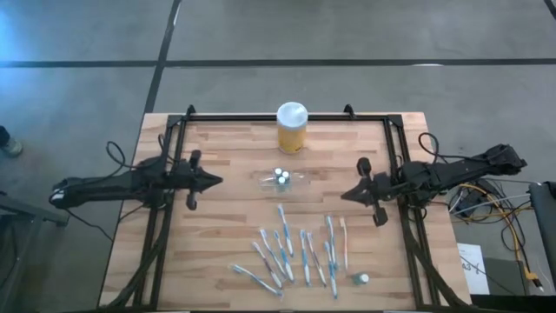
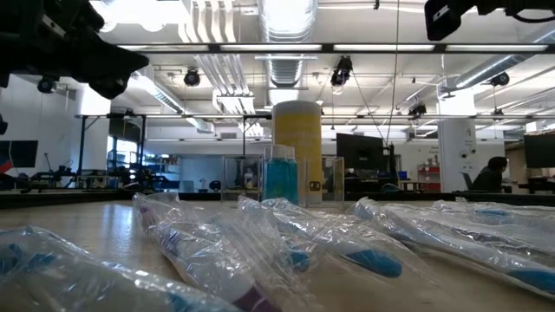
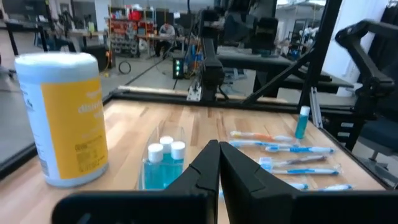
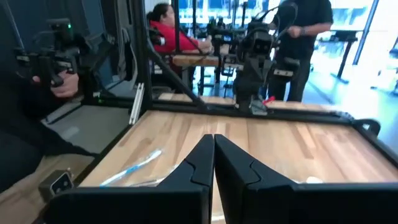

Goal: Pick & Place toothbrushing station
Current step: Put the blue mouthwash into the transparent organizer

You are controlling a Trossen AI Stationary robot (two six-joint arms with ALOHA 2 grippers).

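The left fingers and the right fingers point at each other across the wooden counter, both pairs clenched on nothing, tips pressed together, held above the surface. Between the two tips, a little nearer the left pair, lies the clear plastic holder with small white-capped bottles inside. Past it, away from both arms' line, stands the yellow jar with its white lid. On the other side of that line, closer to the right fingers, the blue-and-white toothbrushes lie scattered in rough rows, well apart from either tip; one loose white-capped bottle sits at their far corner.

The left wrist view shows the bottles hold blue liquid and stand just beyond the left fingertips. The low view reveals that the toothbrushes are sealed in clear wrappers, which the overhead picture does not resolve. The right wrist view shows people in the room behind the counter.
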